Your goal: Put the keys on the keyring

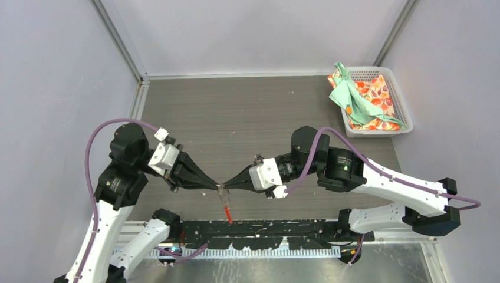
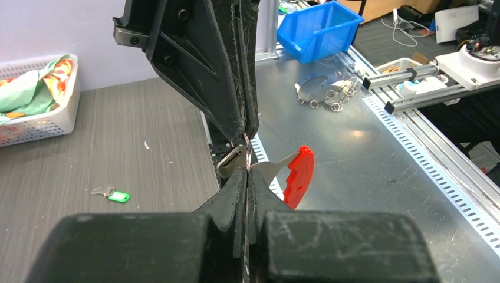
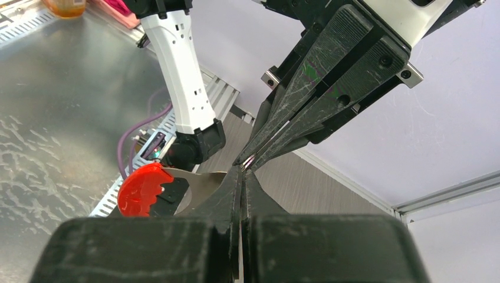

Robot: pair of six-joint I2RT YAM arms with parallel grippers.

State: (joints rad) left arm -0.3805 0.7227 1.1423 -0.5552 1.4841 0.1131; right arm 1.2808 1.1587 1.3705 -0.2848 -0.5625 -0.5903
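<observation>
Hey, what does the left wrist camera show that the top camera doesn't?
Only the left wrist view: the green-tagged key on the table, a blue bin and loose rings. Only the top view: both whole arms and their purple cables. Both: the left hand and right hand shut tip to tip on the keyring with its red tab, plus the cloth basket.

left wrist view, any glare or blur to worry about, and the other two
Left wrist: bright glare on the metal bench, its own fingers soft up close, red tab sharp. Right wrist: near fingers blurred, mottled reflections on the bench. Top: even light, no glare, red tab tiny.
</observation>
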